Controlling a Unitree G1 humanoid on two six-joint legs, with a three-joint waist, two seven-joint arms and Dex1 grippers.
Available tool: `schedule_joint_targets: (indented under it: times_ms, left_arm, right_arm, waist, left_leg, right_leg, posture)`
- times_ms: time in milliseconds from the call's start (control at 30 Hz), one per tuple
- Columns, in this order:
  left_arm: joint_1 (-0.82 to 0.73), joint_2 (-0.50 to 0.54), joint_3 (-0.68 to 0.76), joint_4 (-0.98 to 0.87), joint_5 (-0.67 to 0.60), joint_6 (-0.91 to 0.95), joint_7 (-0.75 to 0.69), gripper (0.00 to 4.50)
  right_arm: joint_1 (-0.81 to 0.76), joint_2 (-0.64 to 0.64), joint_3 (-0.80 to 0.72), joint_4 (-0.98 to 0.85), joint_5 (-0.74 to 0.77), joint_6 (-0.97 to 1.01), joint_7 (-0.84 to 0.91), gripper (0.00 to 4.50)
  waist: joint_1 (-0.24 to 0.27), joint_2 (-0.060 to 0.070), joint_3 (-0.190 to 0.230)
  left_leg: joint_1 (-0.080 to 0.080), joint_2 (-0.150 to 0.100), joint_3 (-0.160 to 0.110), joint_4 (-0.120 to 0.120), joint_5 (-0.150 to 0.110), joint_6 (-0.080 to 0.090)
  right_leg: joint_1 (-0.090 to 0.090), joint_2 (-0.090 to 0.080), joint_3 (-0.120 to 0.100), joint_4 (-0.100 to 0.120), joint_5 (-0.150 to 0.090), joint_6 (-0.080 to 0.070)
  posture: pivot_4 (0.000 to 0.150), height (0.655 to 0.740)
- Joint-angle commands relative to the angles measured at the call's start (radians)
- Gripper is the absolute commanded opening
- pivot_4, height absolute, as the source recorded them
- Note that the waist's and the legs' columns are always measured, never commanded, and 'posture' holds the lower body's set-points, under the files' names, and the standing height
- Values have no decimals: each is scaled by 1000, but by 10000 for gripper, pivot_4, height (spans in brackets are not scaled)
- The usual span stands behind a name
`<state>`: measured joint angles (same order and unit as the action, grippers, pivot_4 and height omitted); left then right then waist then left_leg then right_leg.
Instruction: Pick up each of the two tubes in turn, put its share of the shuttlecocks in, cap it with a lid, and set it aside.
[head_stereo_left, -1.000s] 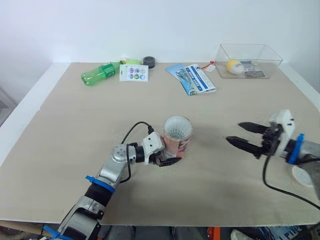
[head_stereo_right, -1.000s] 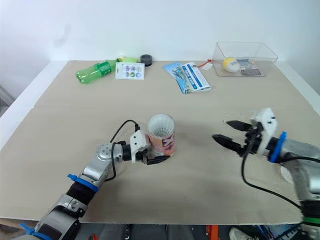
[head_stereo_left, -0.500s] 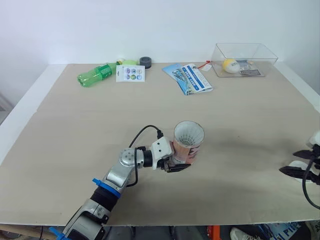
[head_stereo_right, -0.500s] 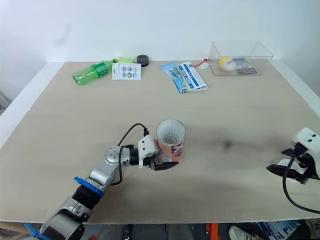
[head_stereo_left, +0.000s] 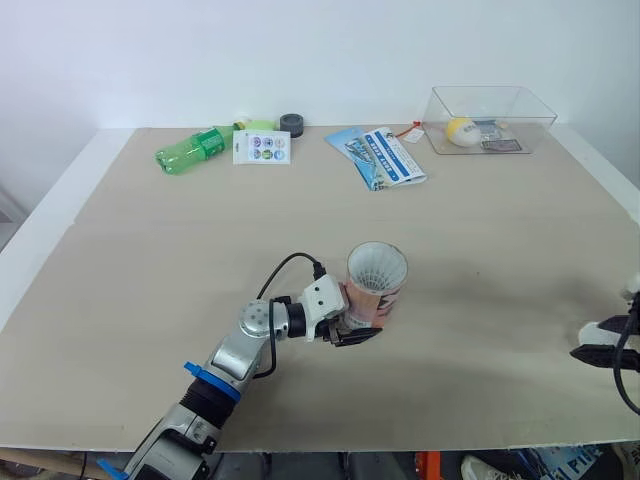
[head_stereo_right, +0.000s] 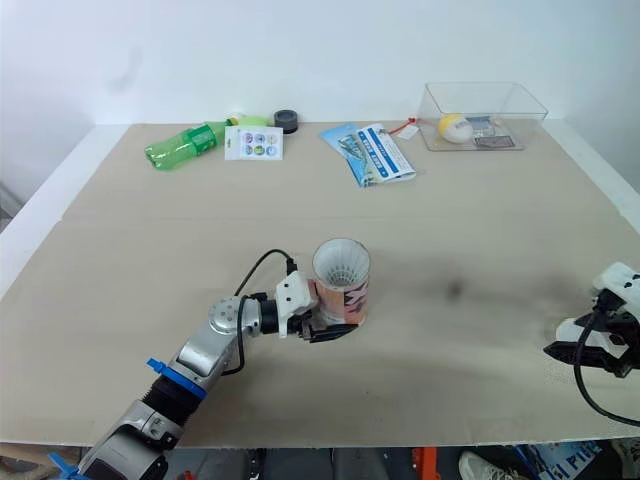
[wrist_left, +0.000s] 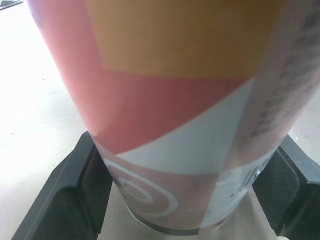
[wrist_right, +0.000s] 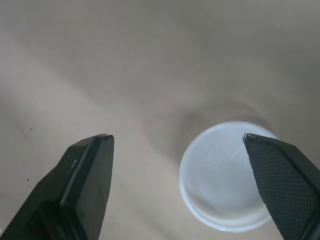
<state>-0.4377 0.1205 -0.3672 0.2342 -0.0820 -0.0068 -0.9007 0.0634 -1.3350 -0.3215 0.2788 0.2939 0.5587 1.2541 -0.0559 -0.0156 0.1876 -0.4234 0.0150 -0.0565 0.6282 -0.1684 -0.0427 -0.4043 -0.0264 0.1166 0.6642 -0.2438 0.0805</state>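
Observation:
A pink, white and orange tube (head_stereo_left: 375, 292) stands upright at the middle of the table. Its open top shows the white feathers of a shuttlecock (head_stereo_left: 377, 266) inside. My left gripper (head_stereo_left: 350, 331) is shut on the tube's base, a black finger (wrist_left: 60, 200) on each side of the tube (wrist_left: 190, 100). My right gripper (head_stereo_left: 604, 346) is at the table's right edge, open, with its fingers (wrist_right: 85, 175) wide apart. A round white lid (wrist_right: 225, 176) lies flat on the table below them, nearer one fingertip.
Along the far edge lie a green bottle (head_stereo_left: 195, 148), a white card (head_stereo_left: 265, 147), a black roll (head_stereo_left: 291, 123) and blue leaflets (head_stereo_left: 380, 157). A clear box (head_stereo_left: 490, 118) holding a yellow ball (head_stereo_left: 465, 130) stands at the far right.
My right gripper has drawn back from near the tube to the table's right edge, over the lid. The left gripper keeps its hold on the tube. The camera has shifted.

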Motion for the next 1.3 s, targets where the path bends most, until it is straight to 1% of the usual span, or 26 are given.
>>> schedule_joint_targets:
  times_ms: [33,67,133,200,267,300,333,633,767,967,1133,1233,1300]
  left_arm:
    - [-3,-6,-4,-37,-9,1,2,36227]
    - [-3,-6,-5,-38,-9,3,3,36227]
    - [-4,-9,-5,-37,-9,5,6,36227]
    - [-5,-10,-5,-36,-10,7,8,36227]
    - [-5,-13,-6,-34,-10,8,8,36227]
    - [-6,-13,-8,-33,-9,8,8,36227]
    - [-6,-14,-10,-31,-8,8,8,36227]
    - [-26,-17,-6,2,-7,-1,13,36227]
    - [-40,-21,9,31,-13,-14,21,36227]
    - [-77,-23,46,126,-13,-67,45,36227]
    - [-103,-26,57,184,-8,-93,48,36227]
    - [-130,-36,71,231,-12,-93,53,36227]
    - [-144,-46,79,254,-23,-92,44,36227]
  right_arm:
    - [-19,-5,20,2,-17,-1,9,42075]
    - [-19,-10,31,4,-26,-4,8,39228]
    - [-19,-18,48,12,-40,-11,11,31184]
    - [-33,-16,57,26,-50,-21,8,19952]
    - [-54,-18,76,47,-64,-35,8,10544]
    - [-64,-19,84,57,-69,-39,11,4403]
    - [-75,-17,90,63,-70,-38,14,474]
    - [-145,-3,129,86,-96,-106,17,474]
    - [-173,-9,139,59,-109,-148,18,474]
    - [-273,-68,141,-142,-84,-123,69,474]
    - [-422,-119,189,-261,-88,-163,134,474]
    - [-610,-100,276,-306,-93,-197,194,474]
    - [-754,-50,353,-307,-117,-253,243,474]
  waist:
    - [0,0,0]
    - [0,0,0]
    - [0,0,0]
    - [0,0,0]
    - [0,0,0]
    - [0,0,0]
    - [0,0,0]
    - [-1,0,0]
    - [-1,1,0]
    - [-5,4,0]
    - [-4,8,-1]
    - [-5,7,-1]
    - [-10,7,-1]
  left_leg:
    - [0,0,0,0,0,0]
    - [0,0,0,0,0,0]
    - [0,0,0,0,0,0]
    - [0,0,0,0,0,0]
    - [0,0,0,0,0,0]
    - [0,0,0,0,0,0]
    - [0,0,0,0,0,0]
    - [0,0,0,0,0,0]
    - [0,0,0,0,0,0]
    - [0,0,1,0,0,0]
    - [0,0,0,0,0,0]
    - [0,0,1,0,0,-1]
    - [0,0,1,-1,0,-1]
  right_leg:
    - [0,0,0,0,0,0]
    - [0,0,0,0,0,0]
    - [0,0,0,0,0,0]
    - [0,0,0,0,0,0]
    - [0,0,0,0,0,0]
    - [0,0,0,0,0,0]
    - [0,0,0,0,0,0]
    - [0,0,0,0,0,0]
    - [0,0,0,0,0,0]
    - [-1,0,0,0,0,0]
    - [-1,0,0,0,0,0]
    - [-1,0,0,0,0,0]
    - [-2,-1,0,0,0,0]
  posture:
    - [1500,7400]
    - [1500,7400]
    - [1500,7400]
    - [1500,7400]
    - [1500,7400]
    - [1500,7400]
    - [1500,7400]
    - [1500,7400]
    - [1500,7400]
    - [1500,7400]
    - [1500,7400]
    - [1500,7400]
    - [1500,7400]
